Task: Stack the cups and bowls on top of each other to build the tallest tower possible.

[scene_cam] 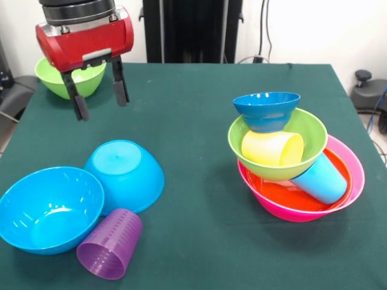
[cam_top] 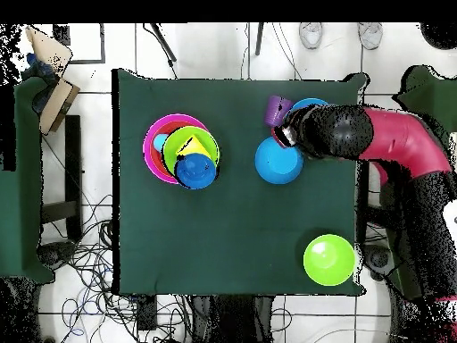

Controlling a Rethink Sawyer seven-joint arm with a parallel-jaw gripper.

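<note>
Tower [scene_cam: 299,175] of shiny plastic bowls and cups, sitting on the right of the dark green table [scene_cam: 199,121] in the front view. Built on a big pink bowl [scene_cam: 351,163] with an orange bowl [scene_cam: 275,193] inside. Light blue cup [scene_cam: 320,178] tipped over in the orange bowl, leaning on the rim. Lime green bowl [scene_cam: 308,130] on top, tilted, holding a yellow cup [scene_cam: 272,148] lying on its side. Small dark-blue footed bowl [scene_cam: 266,109] perched highest. No writing or labels to read anywhere.

Red and black gripper [scene_cam: 100,90] up at the top left, fingers spread apart, grasping nothing. Second lime green bowl [scene_cam: 69,75] behind it at the table's far edge. Two bright blue bowls touching at the near left: one upright [scene_cam: 48,208], one upside down [scene_cam: 124,175]. See-through purple ribbed cup [scene_cam: 109,243] lying just beside them.

Overhead view: tower at the table's left, seen as rings of pink, green and blue. Red arm [cam_top: 402,143] reaching in from the right and covering most of one bright blue bowl. Fingers hidden here, orange bowl barely seen. Lone lime green bowl near the bottom right corner.
</note>
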